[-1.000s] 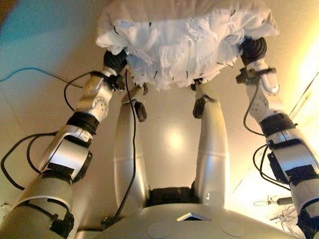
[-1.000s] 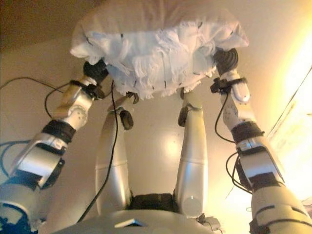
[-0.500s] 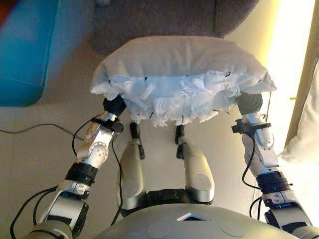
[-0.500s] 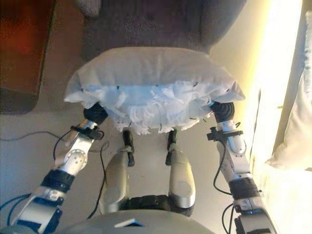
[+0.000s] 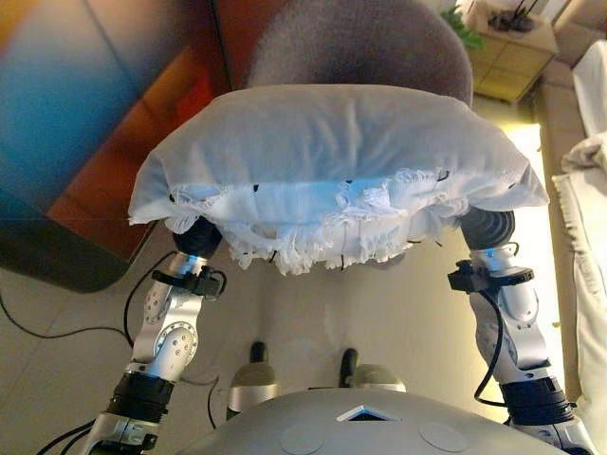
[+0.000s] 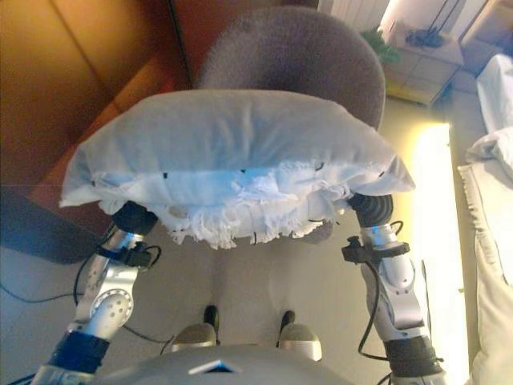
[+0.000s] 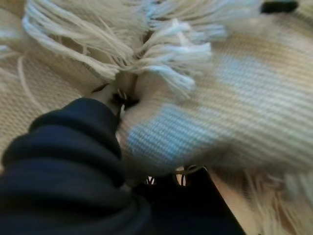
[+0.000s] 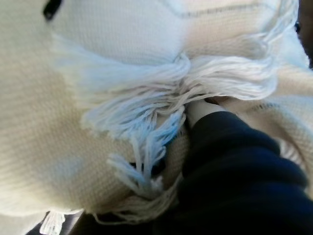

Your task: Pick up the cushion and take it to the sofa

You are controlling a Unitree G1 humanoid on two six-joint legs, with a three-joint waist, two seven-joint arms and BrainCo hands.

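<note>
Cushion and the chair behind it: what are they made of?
Cushion: white woven fabric, matte, with a loose yarn fringe along its near edge; the wrist views show a ribbed weave. Chair: looks upholstered in grey, slightly fuzzy cloth.

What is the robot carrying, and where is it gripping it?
A white fringed cushion, carried between both hands, one under each end; the fingers are hidden in the fabric.

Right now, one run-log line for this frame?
cushion: carried off floor on both arms | left hand, right hand: fingers hidden under cushion | grey chair: just ahead | phase: carrying
</note>
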